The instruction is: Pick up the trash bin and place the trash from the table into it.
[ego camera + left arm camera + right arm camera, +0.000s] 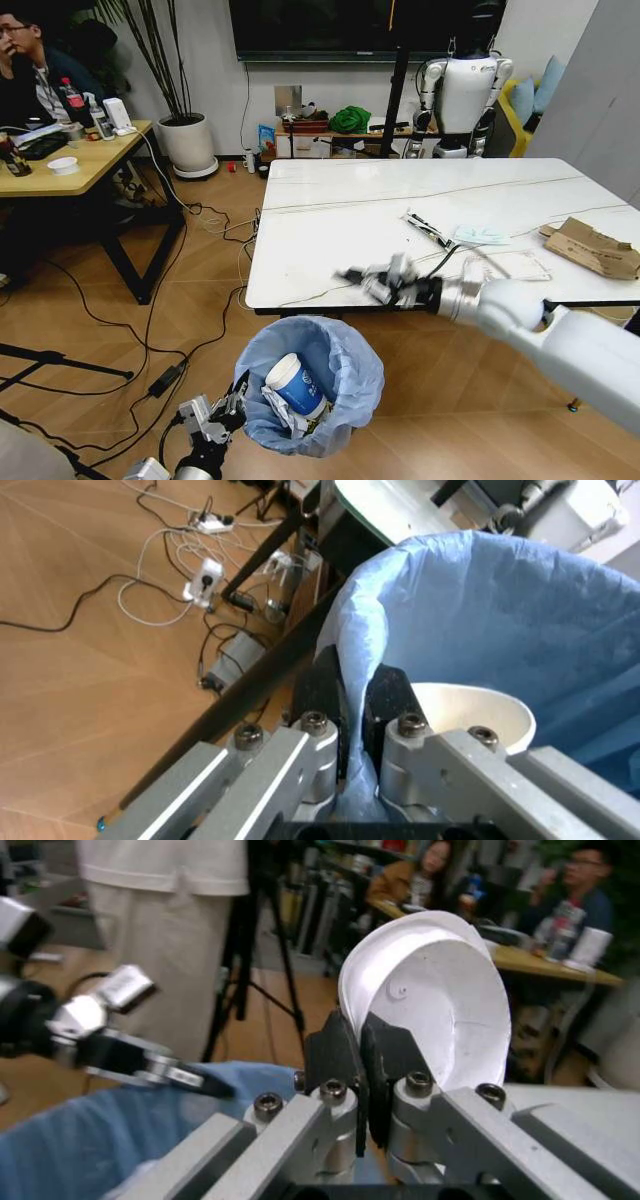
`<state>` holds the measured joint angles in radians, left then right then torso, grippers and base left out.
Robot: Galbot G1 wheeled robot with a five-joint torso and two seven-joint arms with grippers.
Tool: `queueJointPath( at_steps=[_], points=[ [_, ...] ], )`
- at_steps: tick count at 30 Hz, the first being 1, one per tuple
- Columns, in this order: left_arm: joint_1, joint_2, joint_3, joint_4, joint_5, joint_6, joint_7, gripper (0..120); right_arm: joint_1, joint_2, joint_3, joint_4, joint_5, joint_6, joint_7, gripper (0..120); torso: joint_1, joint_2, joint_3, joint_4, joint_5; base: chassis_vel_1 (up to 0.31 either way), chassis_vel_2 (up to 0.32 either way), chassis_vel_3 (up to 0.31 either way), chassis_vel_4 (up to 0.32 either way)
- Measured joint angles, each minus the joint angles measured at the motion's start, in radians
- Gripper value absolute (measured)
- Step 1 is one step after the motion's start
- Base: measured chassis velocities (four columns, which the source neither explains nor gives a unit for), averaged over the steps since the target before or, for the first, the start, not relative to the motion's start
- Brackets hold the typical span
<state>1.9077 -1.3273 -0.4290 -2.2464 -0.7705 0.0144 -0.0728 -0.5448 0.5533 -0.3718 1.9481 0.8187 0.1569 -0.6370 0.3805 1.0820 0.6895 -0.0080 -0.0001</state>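
Observation:
The trash bin point(345, 372), lined with a light-blue bag, hangs below the table's front edge. My left gripper point(238, 395) is shut on its left rim, the fingers pinching the bag's edge point(357, 682). A blue-and-white cup point(295, 385) and crumpled paper point(280, 412) lie inside. My right gripper point(375, 282) hovers at the white table's point(330, 235) front edge, above the bin, shut point(358, 1039) on a bent round white paper piece point(430, 990). On the table lie a face mask point(480, 236), a clear packet point(515, 265), a wrapper point(428, 228) and torn cardboard point(592, 247).
A wooden desk point(95, 160) stands at the left, with cables point(200, 215) across the floor between it and the table. Tripod legs point(60, 360) are at the lower left. Another robot point(465, 95) and a potted plant point(188, 140) stand by the back wall.

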Motion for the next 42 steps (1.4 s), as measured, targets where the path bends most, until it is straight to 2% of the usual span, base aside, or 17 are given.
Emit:
queueJointPath(
  at_steps=[5, 12, 16, 17, 21, 22, 25, 26, 29, 31, 33, 35, 37, 39, 42],
  points=[
    [-0.001, -0.028, 0.002, 0.005, 0.011, 0.0, 0.005, 0, -0.019, -0.023, -0.037, 0.068, -0.066, 0.023, -0.048, 0, 0.0, 0.0, 0.0, -0.0009, 0.0001, 0.0, 0.0, 0.0, 0.0],
    [-0.007, -0.047, 0.01, 0.006, 0.019, 0.001, 0.006, 0, -0.043, -0.047, -0.037, 0.064, -0.145, 0.037, -0.101, 3, 0.0, 0.0, 0.0, -0.0009, 0.0002, 0.0, 0.0, 0.0, 0.0],
    [-0.007, -0.052, 0.01, 0.006, 0.024, 0.003, 0.006, 0, -0.039, -0.05, -0.033, 0.048, -0.15, 0.037, -0.111, 19, 0.0, 0.0, 0.0, -0.0007, 0.0002, 0.0, 0.0, 0.0, 0.0],
    [-0.007, -0.052, 0.01, 0.006, 0.024, 0.003, 0.006, 0, -0.039, -0.05, -0.033, 0.048, -0.15, 0.037, -0.111, 19, 0.0, 0.0, 0.0, -0.0007, 0.0002, 0.0, 0.0, 0.0, 0.0],
    [-0.008, -0.061, 0.015, 0.007, 0.033, 0.004, 0.006, 0, -0.035, -0.051, -0.035, 0.042, -0.151, 0.034, -0.112, 39, 0.0, 0.0, 0.0, -0.0006, 0.0001, 0.0, 0.0, 0.0, 0.0],
    [-0.008, -0.061, 0.015, 0.007, 0.033, 0.004, 0.006, 0, -0.035, -0.051, -0.035, 0.042, -0.151, 0.034, -0.112, 39, 0.0, 0.0, 0.0, -0.0006, 0.0001, 0.0, 0.0, 0.0, 0.0],
    [-0.006, -0.064, 0.016, 0.009, 0.038, 0.005, 0.006, 0, -0.047, -0.057, -0.024, 0.035, -0.155, 0.036, -0.115, 52, 0.0, 0.0, 0.0, -0.0007, 0.0001, 0.0, 0.0, 0.0, 0.0],
    [-0.006, -0.064, 0.016, 0.009, 0.038, 0.005, 0.006, 0, -0.047, -0.057, -0.024, 0.035, -0.155, 0.036, -0.115, 52, 0.0, 0.0, 0.0, -0.0007, 0.0001, 0.0, 0.0, 0.0, 0.0],
    [-0.002, -0.065, 0.024, 0.013, 0.049, 0.005, 0.008, 0, -0.075, -0.05, 0.057, 0.01, -0.147, 0.023, -0.093, 69, 0.0, 0.0, 0.0, -0.0008, 0.0001, 0.0, 0.0, 0.0, 0.0],
    [0.0, -0.065, 0.028, 0.017, 0.054, 0.005, 0.009, 0, -0.081, -0.045, 0.092, -0.009, -0.137, 0.017, -0.073, 73, 0.0, 0.0, 0.0, -0.0006, 0.0002, 0.0, 0.0, 0.0, 0.0],
    [0.004, -0.065, 0.044, 0.025, 0.071, 0.005, 0.013, 0, -0.095, -0.04, 0.177, -0.053, -0.109, 0.003, -0.005, 84, 0.0, 0.0, 0.0, -0.0003, 0.0002, 0.0, 0.0, 0.0, 0.0],
    [0.005, -0.065, 0.047, 0.026, 0.074, 0.005, 0.014, 0, -0.105, -0.04, 0.207, -0.067, -0.098, -0.001, 0.024, 86, 0.0, 0.0, 0.0, -0.0003, -0.0003, 0.0, 0.0, 0.0, 0.0],
    [0.004, -0.065, 0.06, 0.031, 0.081, 0.005, 0.016, 0, -0.147, -0.041, 0.308, -0.118, -0.067, -0.02, 0.113, 96, 0.0, 0.0, 0.0, -0.0006, 0.0003, 0.0, 0.0, 0.0, 0.0],
    [0.003, -0.064, 0.063, 0.033, 0.082, 0.005, 0.016, 0, -0.157, -0.041, 0.335, -0.135, -0.062, -0.026, 0.131, 98, 0.0, 0.0, 0.0, -0.0009, 0.0005, 0.0, 0.0, 0.0, 0.0],
    [-0.007, -0.054, 0.074, 0.038, 0.082, 0.005, 0.016, 0, -0.174, -0.021, 0.419, -0.245, -0.046, -0.075, 0.21, 100, 0.0, 0.0, 0.0, -0.0009, 0.0004, 0.0, 0.0, 0.0, 0.0]
  ],
)
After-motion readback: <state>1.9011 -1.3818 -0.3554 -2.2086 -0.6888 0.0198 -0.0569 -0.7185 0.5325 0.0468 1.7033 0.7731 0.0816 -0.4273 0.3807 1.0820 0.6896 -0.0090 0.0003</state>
